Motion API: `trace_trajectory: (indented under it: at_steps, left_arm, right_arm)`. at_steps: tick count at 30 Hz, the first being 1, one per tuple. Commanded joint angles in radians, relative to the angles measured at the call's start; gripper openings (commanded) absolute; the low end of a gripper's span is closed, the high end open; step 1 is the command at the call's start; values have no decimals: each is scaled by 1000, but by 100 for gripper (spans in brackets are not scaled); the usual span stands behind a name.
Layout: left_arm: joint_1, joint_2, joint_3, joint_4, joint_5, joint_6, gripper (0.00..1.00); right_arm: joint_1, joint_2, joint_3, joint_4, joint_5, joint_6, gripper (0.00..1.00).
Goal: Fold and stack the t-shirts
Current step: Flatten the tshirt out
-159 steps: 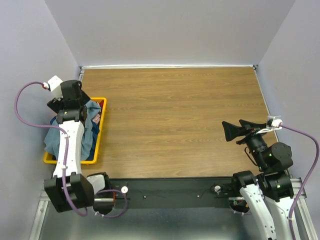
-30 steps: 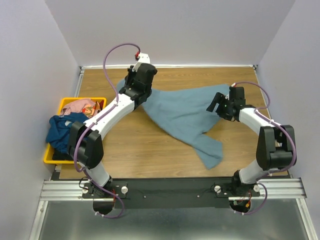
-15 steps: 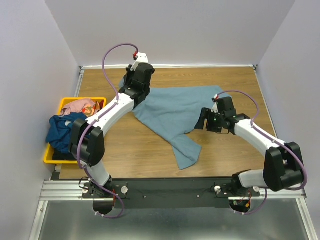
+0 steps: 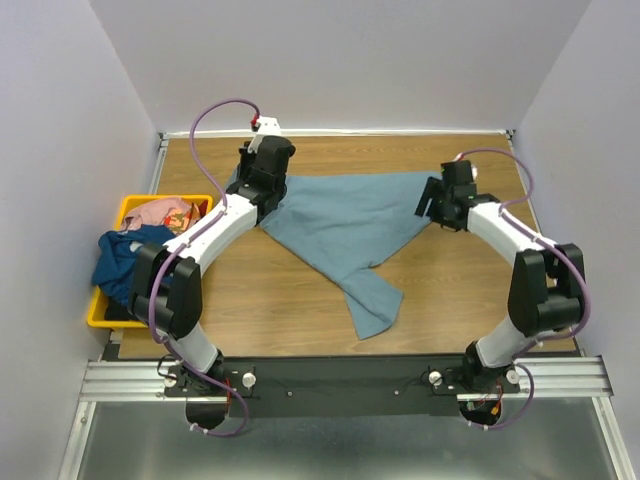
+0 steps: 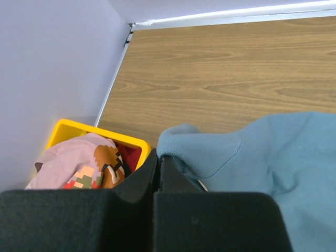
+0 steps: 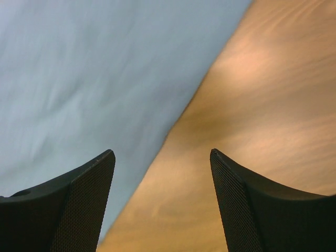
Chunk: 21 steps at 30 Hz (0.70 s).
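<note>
The light blue-grey t-shirt (image 4: 345,222) lies spread over the far half of the table, one end trailing toward the near edge. My left gripper (image 4: 258,193) is shut on its far left edge, and the pinched cloth (image 5: 210,152) bunches at the fingertips of the left gripper (image 5: 157,155). My right gripper (image 4: 433,205) hangs open over the shirt's right corner. In the right wrist view the shirt's edge (image 6: 105,79) runs between the fingers of the right gripper (image 6: 161,153) with nothing gripped. The navy t-shirt (image 4: 125,262) and the pink patterned t-shirt (image 4: 160,213) sit in the bin.
The yellow bin (image 4: 207,200) stands at the table's left edge, its rim (image 5: 100,132) close beside my left fingers, with the pink t-shirt (image 5: 73,168) inside. Grey walls close in the left, far and right sides. Bare wood (image 4: 470,290) lies near right.
The left gripper has pulled the shirt's edge further left. The right gripper swung in toward the middle, then back out to the shirt's right corner, and its jaws narrowed slightly. The shirt lies flatter.
</note>
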Motion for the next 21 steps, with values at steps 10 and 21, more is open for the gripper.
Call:
trace_trajectory:
  at_steps: [10,21]
  left_arm:
    - [32,-2,-55,91,74,-24,2]
    - [81,102,56,91,134,-38,2]
  right_arm:
    - [-247,336,248,150,0,38,74]
    - [-281,546,432,185,-60,18,69]
